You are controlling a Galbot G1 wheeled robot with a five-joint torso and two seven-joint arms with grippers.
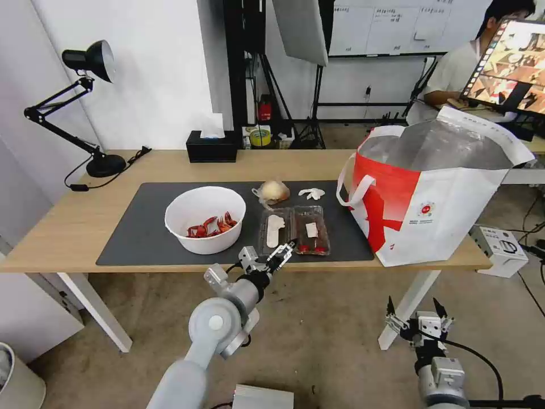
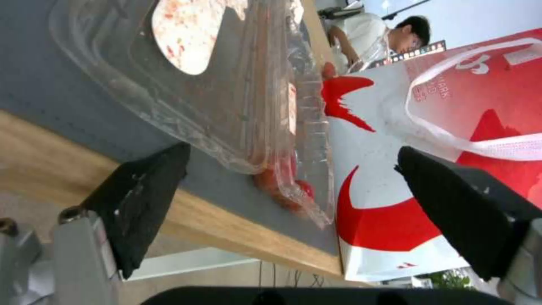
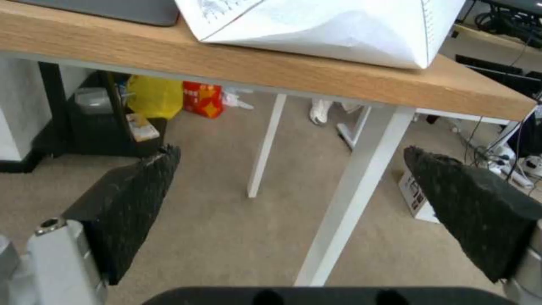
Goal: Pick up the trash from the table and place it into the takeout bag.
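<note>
Clamshell tray lies on the mat just ahead of my left gripper, jaws spread, nothing held. Takeout bag stands beyond it to the right. My right gripper hangs open below the table.

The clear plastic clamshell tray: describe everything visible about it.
The clear plastic clamshell tray is thin, glossy and ribbed, lying open and flat on the dark mat near the table's front edge, between the white bowl and the takeout bag. One half holds a red-speckled white liner, the other a white label and red scraps. The open left hand hovers at its front edge, apart from it.
</note>
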